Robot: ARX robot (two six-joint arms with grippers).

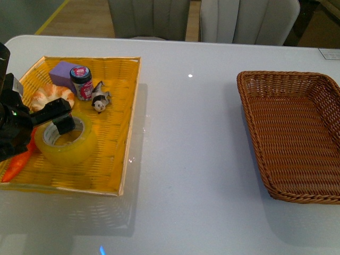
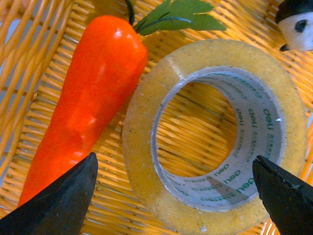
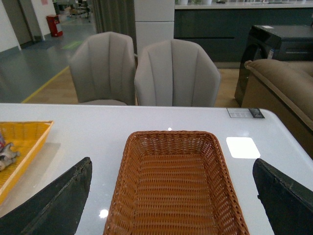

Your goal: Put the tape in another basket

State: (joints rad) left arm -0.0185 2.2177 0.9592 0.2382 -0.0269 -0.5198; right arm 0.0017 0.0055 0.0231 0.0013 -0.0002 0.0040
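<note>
Tape (image 1: 73, 147): yellowish translucent roll, white printed core, flat in yellow tray (image 1: 118, 125), left gripper (image 2: 173, 161) jaws apart over it, right gripper (image 3: 171, 164) likewise apart.

Bright even light, small glare on table (image 1: 212, 175)

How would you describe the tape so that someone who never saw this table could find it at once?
On the white table, look at the flat yellow tray on the left side. The tape lies flat in its near half, next to an orange carrot. It is the only ring there: a wide, see-through yellowish roll with a white printed core.
</note>
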